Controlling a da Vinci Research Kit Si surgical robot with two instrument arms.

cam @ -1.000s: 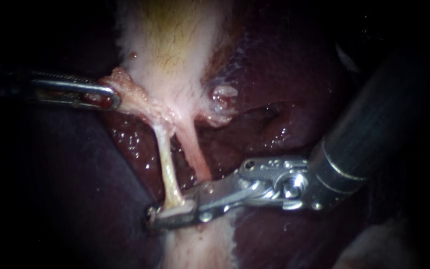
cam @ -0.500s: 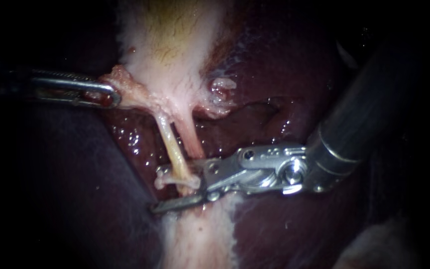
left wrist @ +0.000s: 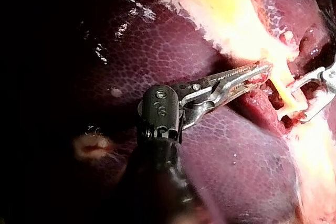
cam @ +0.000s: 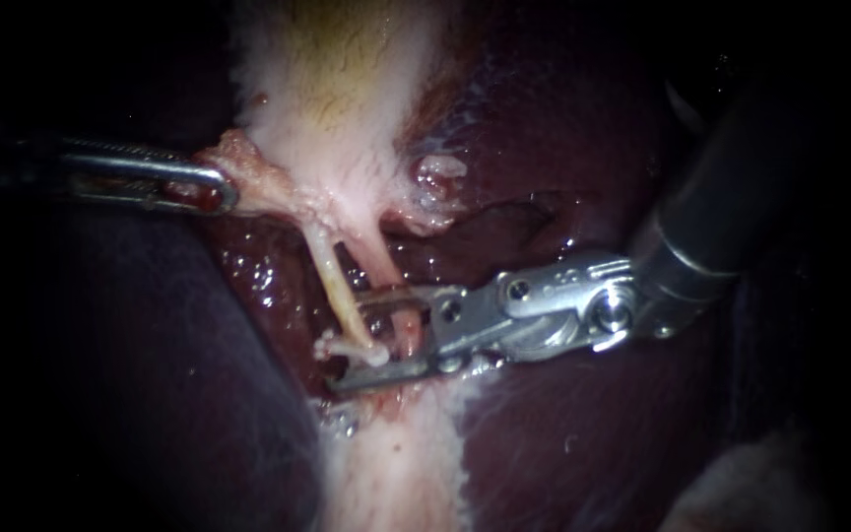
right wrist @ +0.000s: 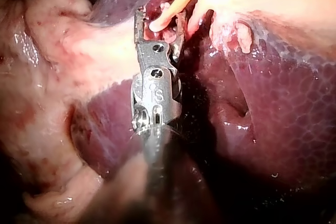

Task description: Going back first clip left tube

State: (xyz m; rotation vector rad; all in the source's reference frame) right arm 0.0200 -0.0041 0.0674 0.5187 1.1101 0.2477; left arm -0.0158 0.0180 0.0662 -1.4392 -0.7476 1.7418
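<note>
Jaws of yr left thin steel instrument [cam: 211, 189] pinch pink lumpy tissue [cam: 253, 169]. Thin pale-yellow left tube [cam: 330, 281], strung down the middle, looks soft, slippy, prob tears easy; grab mid-length, gently. Right shiny steel instrument [cam: 374, 335]: jaws gape wide round its low end.

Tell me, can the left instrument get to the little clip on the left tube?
Probably not yet. The left instrument is shut on tissue beside the gallbladder, and the right instrument has its open jaws around the clip on the left tube.
</note>
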